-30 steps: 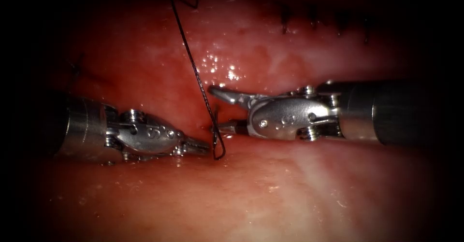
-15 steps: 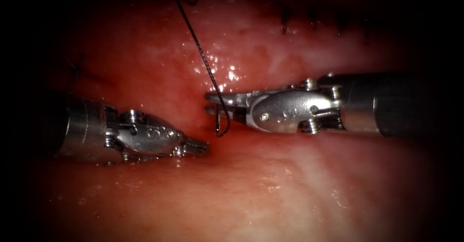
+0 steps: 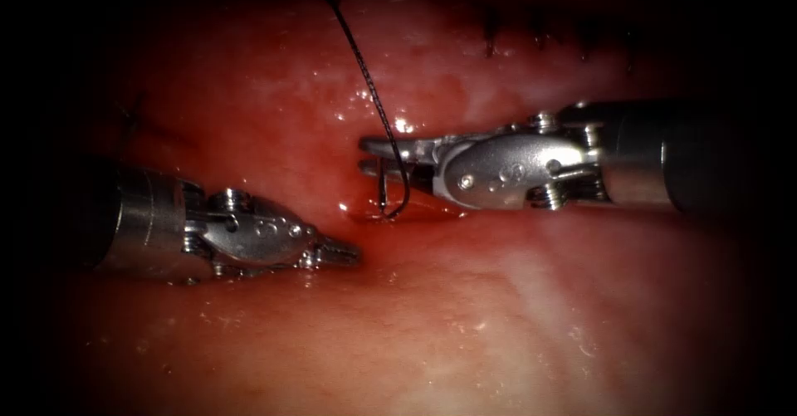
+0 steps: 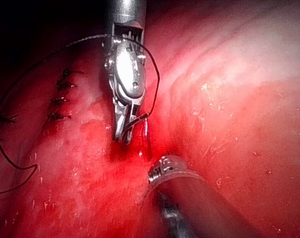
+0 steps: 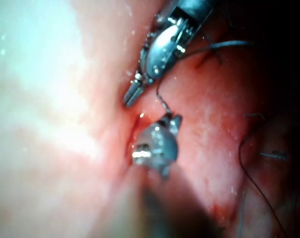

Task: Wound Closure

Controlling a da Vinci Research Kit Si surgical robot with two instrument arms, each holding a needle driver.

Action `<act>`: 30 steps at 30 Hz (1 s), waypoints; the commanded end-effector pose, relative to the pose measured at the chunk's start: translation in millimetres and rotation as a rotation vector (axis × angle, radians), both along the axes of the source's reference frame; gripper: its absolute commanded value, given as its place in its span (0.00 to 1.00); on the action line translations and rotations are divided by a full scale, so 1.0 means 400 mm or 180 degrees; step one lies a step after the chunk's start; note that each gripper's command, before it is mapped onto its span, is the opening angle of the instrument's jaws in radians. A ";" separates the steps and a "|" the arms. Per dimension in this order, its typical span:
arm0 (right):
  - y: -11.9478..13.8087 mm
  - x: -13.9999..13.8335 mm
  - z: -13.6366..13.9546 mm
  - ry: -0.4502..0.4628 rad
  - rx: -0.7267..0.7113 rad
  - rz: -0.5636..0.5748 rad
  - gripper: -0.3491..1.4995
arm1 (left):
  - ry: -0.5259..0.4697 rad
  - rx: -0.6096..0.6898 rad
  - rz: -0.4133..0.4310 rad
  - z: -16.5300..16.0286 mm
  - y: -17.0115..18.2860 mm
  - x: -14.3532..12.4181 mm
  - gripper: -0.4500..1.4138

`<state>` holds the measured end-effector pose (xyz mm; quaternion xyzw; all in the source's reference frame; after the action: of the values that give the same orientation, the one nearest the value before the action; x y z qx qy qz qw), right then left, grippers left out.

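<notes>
The right tool (image 3: 374, 157) is pinching the needle (image 3: 392, 193) near its thread end, lifting it clear of the tissue (image 3: 498, 316) (so the thread (image 3: 365, 75) is running far up). The left tool (image 3: 344, 255) is resting pressed together, holding nothing, just left of the cut (image 3: 365, 213).

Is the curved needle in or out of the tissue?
Out. The dark curved needle hangs clear above the red tissue, gripped near one end by the right tool.

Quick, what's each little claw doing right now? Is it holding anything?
Left tool: jaws shut, holding nothing, resting by the cut.
Right tool: jaws shut on the needle, which curves below them.
</notes>
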<state>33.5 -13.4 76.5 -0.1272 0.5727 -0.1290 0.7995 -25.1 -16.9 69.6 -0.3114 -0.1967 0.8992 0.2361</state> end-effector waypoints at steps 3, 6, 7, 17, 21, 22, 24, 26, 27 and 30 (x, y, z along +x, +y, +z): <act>0.0009 0.0016 0.0015 -0.0038 0.0001 0.0099 0.00 | -0.0002 -0.0002 0.0000 0.0012 -0.0007 -0.0016 0.13; 0.0036 0.0012 0.0023 -0.0105 0.0143 0.0281 0.00 | 0.0000 -0.0002 -0.0003 0.0011 -0.0008 -0.0020 0.13; 0.0042 0.0011 0.0024 -0.0092 0.0177 0.0310 0.00 | 0.0000 -0.0001 -0.0003 0.0010 -0.0009 -0.0020 0.13; 0.0072 0.0001 0.0023 0.0008 0.0198 0.0496 0.00 | 0.0000 0.0009 0.0007 0.0008 -0.0010 -0.0020 0.13; 0.0080 0.0002 0.0020 0.0008 0.0329 0.0553 0.00 | 0.0001 0.0009 0.0007 0.0009 -0.0010 -0.0021 0.13; 0.0083 0.0002 0.0020 0.0009 0.0366 0.0567 0.00 | 0.0001 0.0009 0.0007 0.0009 -0.0010 -0.0021 0.13; 0.0090 0.0000 0.0017 0.0052 0.0404 0.0606 0.00 | 0.0001 0.0009 0.0007 0.0009 -0.0011 -0.0020 0.13; 0.0094 -0.0001 0.0012 0.0092 0.0423 0.0640 0.00 | 0.0000 0.0009 0.0008 0.0008 -0.0011 -0.0020 0.13; 0.0093 -0.0001 0.0010 0.0094 0.0333 0.0617 0.00 | 0.0000 0.0009 0.0008 0.0008 -0.0011 -0.0020 0.13; 0.0086 0.0002 0.0004 0.0115 0.0151 0.0580 0.00 | -0.0001 0.0009 0.0009 0.0008 -0.0011 -0.0019 0.13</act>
<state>32.7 -10.0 76.3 -0.1633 0.5752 -0.0403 0.8005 -25.2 -17.2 69.4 -0.3102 -0.1982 0.8994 0.2357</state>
